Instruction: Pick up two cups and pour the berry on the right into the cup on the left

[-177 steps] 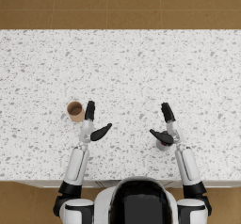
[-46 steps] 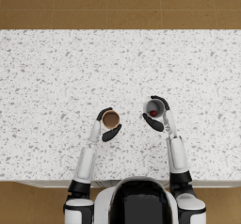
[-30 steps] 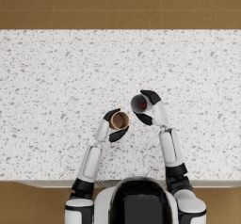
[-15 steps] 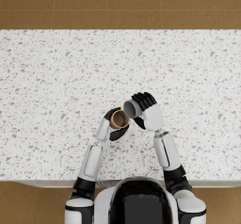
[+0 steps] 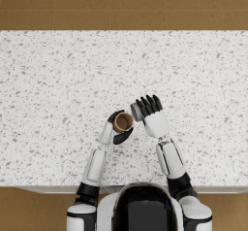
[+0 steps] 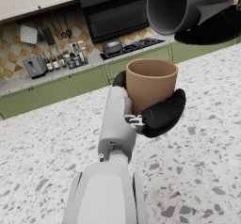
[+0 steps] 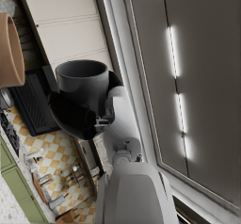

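My left hand (image 5: 116, 128) holds a brown cup (image 5: 123, 122) upright above the speckled counter (image 5: 58, 79), near its front middle. My right hand (image 5: 151, 112) grips a dark grey cup (image 5: 136, 112) tipped on its side, its mouth turned toward the brown cup and just above its rim. In the left wrist view the brown cup (image 6: 150, 84) sits in my left hand (image 6: 162, 117), with the dark cup (image 6: 183, 6) tilted overhead. In the right wrist view my right hand (image 7: 75, 117) wraps the dark cup (image 7: 84, 84), and the brown cup (image 7: 9, 49) shows at the edge. No berry shows in any view.
The counter's front edge (image 5: 48, 189) runs just ahead of my body, with brown floor (image 5: 121, 7) beyond the far edge. Green cabinets and a stove (image 6: 117, 44) stand behind the counter in the left wrist view.
My right hand has moved left to the brown cup and tipped the dark cup over toward it. The left hand has held the brown cup almost still over the last second.
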Motion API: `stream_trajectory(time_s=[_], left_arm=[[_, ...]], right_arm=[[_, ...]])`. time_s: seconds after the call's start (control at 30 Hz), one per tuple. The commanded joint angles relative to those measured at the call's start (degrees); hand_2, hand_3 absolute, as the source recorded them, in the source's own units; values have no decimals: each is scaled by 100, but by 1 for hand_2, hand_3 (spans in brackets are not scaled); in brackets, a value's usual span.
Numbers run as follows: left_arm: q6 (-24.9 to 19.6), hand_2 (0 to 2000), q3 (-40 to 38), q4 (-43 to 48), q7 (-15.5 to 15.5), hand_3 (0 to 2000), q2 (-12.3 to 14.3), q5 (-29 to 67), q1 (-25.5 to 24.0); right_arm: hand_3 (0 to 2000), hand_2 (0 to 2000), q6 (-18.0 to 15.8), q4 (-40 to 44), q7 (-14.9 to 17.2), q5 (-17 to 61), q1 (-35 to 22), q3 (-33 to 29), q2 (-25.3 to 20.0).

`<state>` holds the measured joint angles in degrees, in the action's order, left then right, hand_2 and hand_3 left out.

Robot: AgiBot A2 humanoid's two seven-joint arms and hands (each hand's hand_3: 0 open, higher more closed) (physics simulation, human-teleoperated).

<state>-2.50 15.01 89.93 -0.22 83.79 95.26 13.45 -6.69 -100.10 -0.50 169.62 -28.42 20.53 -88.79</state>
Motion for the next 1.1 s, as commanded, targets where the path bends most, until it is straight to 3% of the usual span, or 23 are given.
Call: stream_trajectory(time_s=[0.03,0.23,0.27,0.3,0.6,1.1], left_arm=[[1,2000,-5,-10,0,1280,30,0,57],[2,2000,-21,-111,1,1280,103,0,146],[0,2000,-13,-84,1,1280,115,0,161],[1,2000,-1,-73,2,1280,125,0,170],[5,2000,-60,-171,3,1280,193,0,214],[38,2000,-161,-146,7,1280,182,0,34]], right_arm=[[1280,2000,1,-123,0,184,-76,59,-56],[1280,2000,-1,-221,-3,1288,-49,232,-95],[1280,2000,-2,-220,-4,1471,-1285,2069,1792],[1280,2000,-23,-211,-7,1643,-302,625,332],[1280,2000,107,-160,-9,3159,-361,585,257],[1280,2000,88,-98,-12,3392,-119,562,285]])
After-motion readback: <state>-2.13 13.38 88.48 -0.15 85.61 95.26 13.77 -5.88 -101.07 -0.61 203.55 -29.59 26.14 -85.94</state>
